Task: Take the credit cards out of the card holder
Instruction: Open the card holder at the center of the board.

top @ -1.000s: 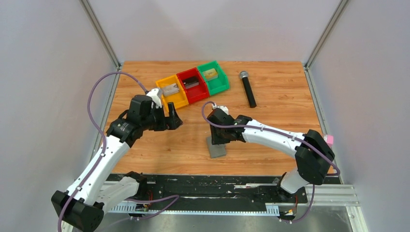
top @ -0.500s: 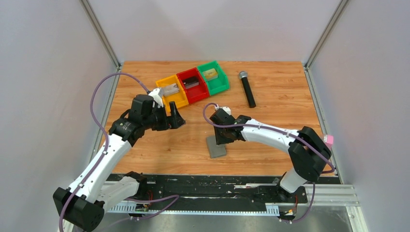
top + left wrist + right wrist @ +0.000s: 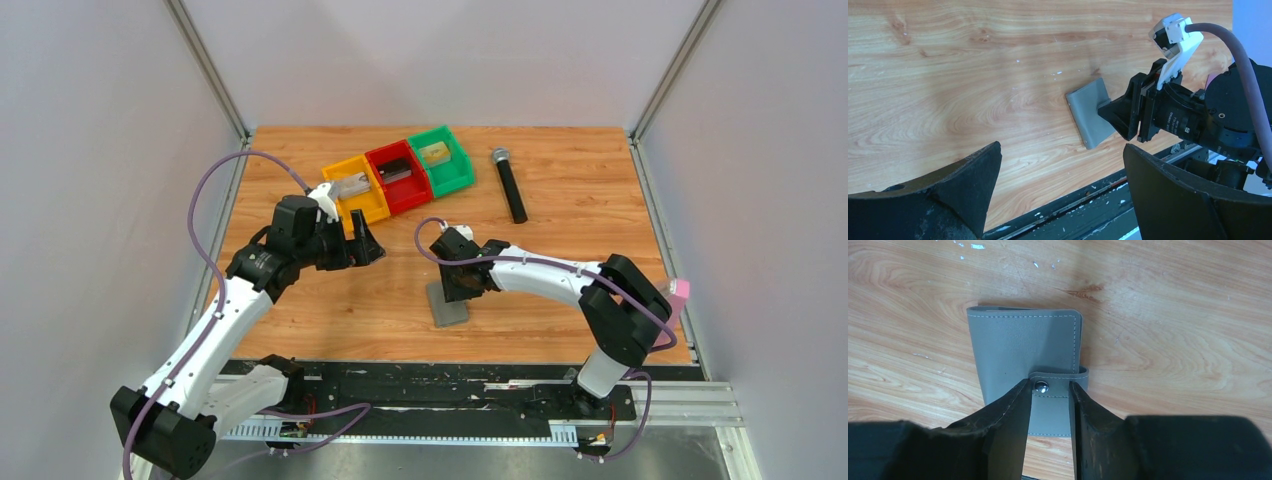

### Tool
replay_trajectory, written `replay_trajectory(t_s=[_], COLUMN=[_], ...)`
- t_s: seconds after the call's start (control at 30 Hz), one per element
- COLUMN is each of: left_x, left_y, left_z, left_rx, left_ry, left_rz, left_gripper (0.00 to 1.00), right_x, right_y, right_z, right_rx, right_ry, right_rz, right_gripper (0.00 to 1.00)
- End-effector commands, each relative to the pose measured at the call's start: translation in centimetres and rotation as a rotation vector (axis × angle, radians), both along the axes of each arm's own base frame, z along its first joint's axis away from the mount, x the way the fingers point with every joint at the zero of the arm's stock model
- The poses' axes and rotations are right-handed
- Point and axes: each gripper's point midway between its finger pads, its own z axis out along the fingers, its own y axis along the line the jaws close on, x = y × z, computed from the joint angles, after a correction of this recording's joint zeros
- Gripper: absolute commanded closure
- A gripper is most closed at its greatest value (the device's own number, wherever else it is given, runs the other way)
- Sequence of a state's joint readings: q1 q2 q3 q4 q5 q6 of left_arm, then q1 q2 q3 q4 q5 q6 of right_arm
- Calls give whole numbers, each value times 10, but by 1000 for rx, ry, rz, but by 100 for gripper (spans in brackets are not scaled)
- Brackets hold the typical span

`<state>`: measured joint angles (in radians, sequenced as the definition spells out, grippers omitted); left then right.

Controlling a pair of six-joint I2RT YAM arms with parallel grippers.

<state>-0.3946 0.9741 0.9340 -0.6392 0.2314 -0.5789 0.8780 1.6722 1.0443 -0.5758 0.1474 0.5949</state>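
The card holder (image 3: 1023,345) is lying closed and flat on the table (image 3: 1173,315), toward the near side. The right gripper (image 3: 1049,390) is sitting right over it, jaws only a little apart, straddling the snap strap (image 3: 1058,380) (honestly can't tell if it's actually pinching it). The left gripper (image 3: 1060,147) is hanging wide open, holding nothing, just beside the yellow bin (image 3: 372,212).

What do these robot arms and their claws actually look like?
The left arm and right arm have white segments joined by chunky black joints, each trailed by a purple cable. The left gripper and right gripper are black, with two wedge-shaped fingers.
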Motion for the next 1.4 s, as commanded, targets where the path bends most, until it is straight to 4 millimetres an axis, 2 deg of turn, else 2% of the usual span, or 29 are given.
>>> replay_trajectory(t_s=[0.0,0.27,0.57,0.63,0.93,1.17,1.37], left_x=[3,1,1,0,-4,-4,-3], left_y=[-4,-5,-6,-3,-8,-6,-10], left_z=[4,0,-3,-8,-18,-32,-38], left_rx=[-32,-46,-47,-35,-53,-22,-34], left_ry=[-22,-9,1,21,65,110,134], left_rz=[-1,7,4,18,6,13,7], left_gripper=[0,0,0,0,2,5,7], right_x=[12,9,11,10,6,6,5], right_y=[12,8,0,0,8,11,18], right_z=[3,0,-4,-5,-2,3,8], right_rx=[29,9,-67,-70,-12,23,77], right_ry=[-33,-30,-47,-45,-35,-48,-64], right_rz=[11,-1,-31,-34,-32,-22,9], right_gripper=[65,60,62,65,89,100,100])
